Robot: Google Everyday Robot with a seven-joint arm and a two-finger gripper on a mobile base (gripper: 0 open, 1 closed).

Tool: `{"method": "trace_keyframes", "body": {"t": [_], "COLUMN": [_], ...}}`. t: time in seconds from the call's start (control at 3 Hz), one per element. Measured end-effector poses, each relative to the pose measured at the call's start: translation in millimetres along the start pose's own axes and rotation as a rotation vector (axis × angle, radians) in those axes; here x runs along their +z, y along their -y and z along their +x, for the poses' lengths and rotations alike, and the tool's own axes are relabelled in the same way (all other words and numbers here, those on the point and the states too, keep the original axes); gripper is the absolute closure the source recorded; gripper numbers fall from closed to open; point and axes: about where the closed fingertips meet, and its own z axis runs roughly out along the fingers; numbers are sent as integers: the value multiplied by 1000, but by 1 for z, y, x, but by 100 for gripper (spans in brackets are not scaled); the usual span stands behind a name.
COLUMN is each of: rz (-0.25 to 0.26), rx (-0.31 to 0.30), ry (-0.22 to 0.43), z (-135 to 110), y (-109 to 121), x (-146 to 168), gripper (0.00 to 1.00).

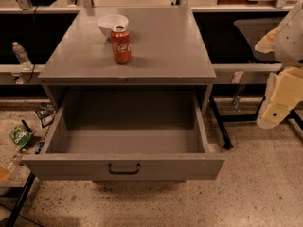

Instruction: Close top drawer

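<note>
1. Nearest to me is the floor (255, 193), a pale speckled stone with a dull shine.
2. Just above it is the top drawer (180, 167), pulled fully out towards me. It is a wide, deep box of matte grey metal with a tall plain front panel. A small dark handle (124, 169) with a curved loop sits at the centre of the panel.
3. I'm looking down into the drawer and can see its smooth grey bottom and straight side walls.
4. On the floor to the left of the drawer lies a crumpled green packet (20, 137), with a few dark wrappers (45, 115) a little further back.
5. On the right I see the claw (274, 111), a blocky cream plastic piece. It hangs in the air beside the drawer's right wall, well apart from it and from the handle. I can't tell whether it is open or closed.
6. Between the claw and the cabinet, a thin black leg (220, 126) slants down to the floor.
7. Further back is the flat grey cabinet top (161, 46), which has a faint sheen. A red can (121, 45) stands upright on it, and a round white bowl (112, 23) sits just behind, touching or nearly touching the can.
8. Far left, a clear plastic bottle (21, 55) stands on a pale ledge.
</note>
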Motion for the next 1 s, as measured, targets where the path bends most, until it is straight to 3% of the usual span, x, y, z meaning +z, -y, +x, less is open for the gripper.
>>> {"method": "trace_keyframes", "body": {"t": [0.33, 0.67, 1.0], "rz": [0, -3, -54], "rx": [0, 3, -9], "ry": [0, 53, 178], "z": [0, -12, -40], "y": [0, 2, -16], "x": [0, 22, 82], "gripper": [0, 16, 38]}}
